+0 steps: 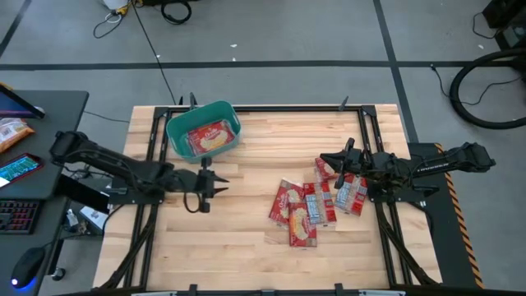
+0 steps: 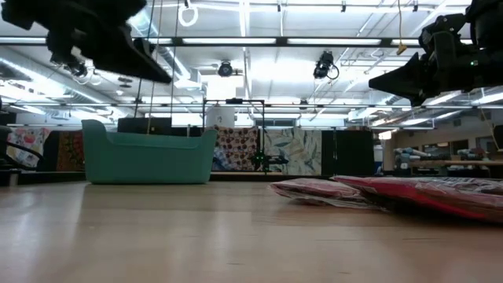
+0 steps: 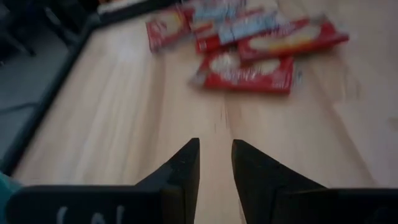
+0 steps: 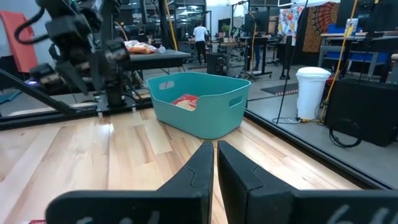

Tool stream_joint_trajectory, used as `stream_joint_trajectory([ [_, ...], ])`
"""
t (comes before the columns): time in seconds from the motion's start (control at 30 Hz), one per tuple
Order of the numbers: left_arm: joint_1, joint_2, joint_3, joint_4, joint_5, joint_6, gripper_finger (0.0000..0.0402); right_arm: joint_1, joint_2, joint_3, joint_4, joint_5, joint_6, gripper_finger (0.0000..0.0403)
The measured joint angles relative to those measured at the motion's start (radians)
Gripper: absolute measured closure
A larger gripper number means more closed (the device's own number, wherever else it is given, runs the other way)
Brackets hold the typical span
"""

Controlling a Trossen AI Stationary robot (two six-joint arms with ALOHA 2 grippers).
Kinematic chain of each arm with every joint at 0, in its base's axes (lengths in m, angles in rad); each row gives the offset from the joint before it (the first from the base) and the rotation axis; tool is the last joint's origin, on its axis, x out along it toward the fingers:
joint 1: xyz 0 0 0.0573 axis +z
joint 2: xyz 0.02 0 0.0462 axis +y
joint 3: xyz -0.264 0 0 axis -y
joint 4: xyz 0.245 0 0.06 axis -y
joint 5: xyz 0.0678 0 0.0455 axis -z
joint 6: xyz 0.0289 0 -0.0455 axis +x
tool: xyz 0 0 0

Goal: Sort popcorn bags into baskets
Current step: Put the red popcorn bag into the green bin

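A teal basket point(image 1: 177, 123) stands at the table's far left; it also shows in the right wrist view point(image 4: 205, 118) and the low view point(image 2: 149, 157). One red popcorn bag point(image 1: 208, 138) lies flat inside it. Several red popcorn bags point(image 1: 312, 204) lie in an overlapping heap at the right centre, also in the left wrist view point(image 3: 249, 43). My left gripper point(image 1: 223, 187) hovers near the basket's near side, pointing at the heap, slightly open and empty point(image 3: 216, 146). My right gripper point(image 1: 323, 159) is shut and empty above the heap's far edge, pointing at the basket point(image 4: 215, 145).
Bare wood lies between the basket and the heap point(image 1: 255, 177) and along the near edge. A black metal frame point(image 1: 288, 108) borders the table. A side desk point(image 1: 41, 164) at the left holds an orange snack packet point(image 1: 12, 131). A person point(image 4: 200, 34) stands far off in the room.
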State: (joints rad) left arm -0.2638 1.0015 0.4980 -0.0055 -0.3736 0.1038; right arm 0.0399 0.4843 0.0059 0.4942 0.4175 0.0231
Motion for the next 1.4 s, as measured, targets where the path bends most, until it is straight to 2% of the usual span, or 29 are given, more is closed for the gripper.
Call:
stream_joint_trajectory([
  [0.17,0.000,-0.104,-0.025,0.027,-0.001,0.079,0.0304,0.000,0.000,0.000,0.001,0.000,0.000,0.0377],
  [0.5,0.019,-0.400,-0.258,0.196,0.000,0.131,0.0304,0.000,0.000,0.000,0.006,0.000,0.002,0.0377],
  [0.67,0.041,-0.507,-0.371,0.304,0.000,0.183,0.0304,0.000,0.000,0.000,0.020,0.000,0.001,0.0377],
  [0.9,0.054,-0.556,-0.464,0.461,0.004,0.299,0.0304,-0.012,0.000,0.000,0.217,-0.001,-0.001,0.0377],
  [1.03,0.055,-0.555,-0.474,0.494,0.004,0.374,0.0304,-0.028,0.004,0.000,0.325,-0.055,-0.011,0.0377],
  [1.2,0.055,-0.555,-0.474,0.545,0.003,0.458,0.0304,-0.047,0.041,0.008,0.377,-0.072,0.197,0.0377],
  [1.4,0.055,-0.555,-0.474,0.570,0.003,0.459,0.0304,-0.054,0.185,0.067,0.363,-0.098,0.294,0.0377],
])
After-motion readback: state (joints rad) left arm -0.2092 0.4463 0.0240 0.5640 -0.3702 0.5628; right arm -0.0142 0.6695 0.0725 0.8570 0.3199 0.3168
